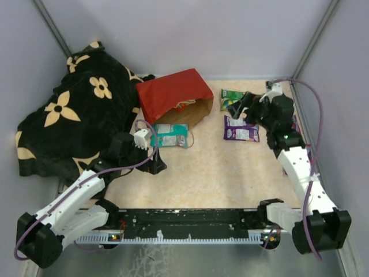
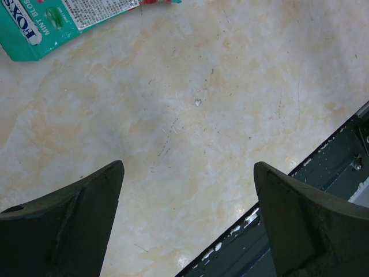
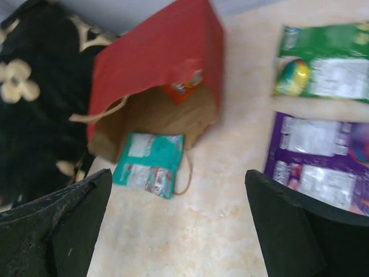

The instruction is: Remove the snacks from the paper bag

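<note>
The red paper bag (image 1: 173, 92) lies on its side at the back, its brown mouth open toward the front; it also shows in the right wrist view (image 3: 155, 63). An orange packet (image 3: 183, 86) sits inside the mouth. A teal packet (image 1: 169, 136) lies on the table just in front of the mouth, seen too in both wrist views (image 3: 151, 161) (image 2: 40, 23). A green packet (image 1: 230, 98) and a purple packet (image 1: 241, 130) lie to the right. My left gripper (image 1: 154, 161) is open and empty above bare table near the teal packet. My right gripper (image 1: 242, 108) is open and empty above the green and purple packets.
A black flower-patterned blanket (image 1: 69, 121) is heaped at the back left, touching the bag. The black rail (image 1: 190, 218) runs along the near table edge. Grey walls close in the left, back and right sides.
</note>
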You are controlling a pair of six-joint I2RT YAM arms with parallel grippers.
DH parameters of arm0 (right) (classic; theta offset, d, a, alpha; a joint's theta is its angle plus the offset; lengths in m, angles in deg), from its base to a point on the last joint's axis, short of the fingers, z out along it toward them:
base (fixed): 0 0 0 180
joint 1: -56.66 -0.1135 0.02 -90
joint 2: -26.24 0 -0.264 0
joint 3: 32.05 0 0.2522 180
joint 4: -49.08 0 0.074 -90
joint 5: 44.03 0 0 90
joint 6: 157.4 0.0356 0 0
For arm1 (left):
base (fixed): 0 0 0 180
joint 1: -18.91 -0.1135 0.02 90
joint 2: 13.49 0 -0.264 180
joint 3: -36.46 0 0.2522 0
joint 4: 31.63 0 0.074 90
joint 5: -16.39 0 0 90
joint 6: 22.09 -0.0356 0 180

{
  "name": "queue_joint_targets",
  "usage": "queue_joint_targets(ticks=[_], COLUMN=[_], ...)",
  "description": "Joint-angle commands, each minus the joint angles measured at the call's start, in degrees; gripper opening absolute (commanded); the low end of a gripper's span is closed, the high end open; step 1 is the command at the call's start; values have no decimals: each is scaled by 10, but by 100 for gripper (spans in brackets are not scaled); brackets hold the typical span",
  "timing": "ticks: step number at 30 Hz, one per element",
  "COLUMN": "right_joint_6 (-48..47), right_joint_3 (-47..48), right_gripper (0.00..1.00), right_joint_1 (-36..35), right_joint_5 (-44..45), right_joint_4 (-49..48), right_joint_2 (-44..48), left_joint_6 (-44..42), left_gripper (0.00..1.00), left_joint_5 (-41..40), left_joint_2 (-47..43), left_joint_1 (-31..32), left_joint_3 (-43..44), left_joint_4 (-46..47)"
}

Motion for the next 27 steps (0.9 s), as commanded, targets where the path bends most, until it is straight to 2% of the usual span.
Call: queue_joint_targets(ticks=[1, 3, 7, 12, 20, 23, 26, 27], right_joint_6=[-56, -22, 13, 100, 238, 274, 301, 311], right_joint_3=[-124, -146, -119, -165, -143, -136, -117, -110], right_gripper=[99, 99, 99, 99, 98, 88, 68, 64], right_joint_1=[-64, -77, -118, -200, -256, -255, -256, -256], right_joint_5=[-83, -83, -64, -12, -4, 7, -3, -7], right_joint_4=[-245, -278, -227, -355, -478, -538, -596, -616], right_joint_2=[58, 44, -36, -102, -298, -387, -455, -476], left_joint_6=[2, 3, 3, 3, 3, 2, 2, 3], left_gripper=[100, 100, 100, 100, 100, 100, 100, 100], left_joint_5=[-11, -16, -21, -25, -29, -29, -30, -30], left_joint_2=[-3, -5, -8, -9, -13, -15, -16, -17], left_joint_1=[3, 3, 3, 3, 4, 4, 4, 4], left_joint_3=[9, 9, 9, 9, 10, 9, 9, 10], left_joint_4=[-3, -3, -4, -6, -7, -7, -7, -6])
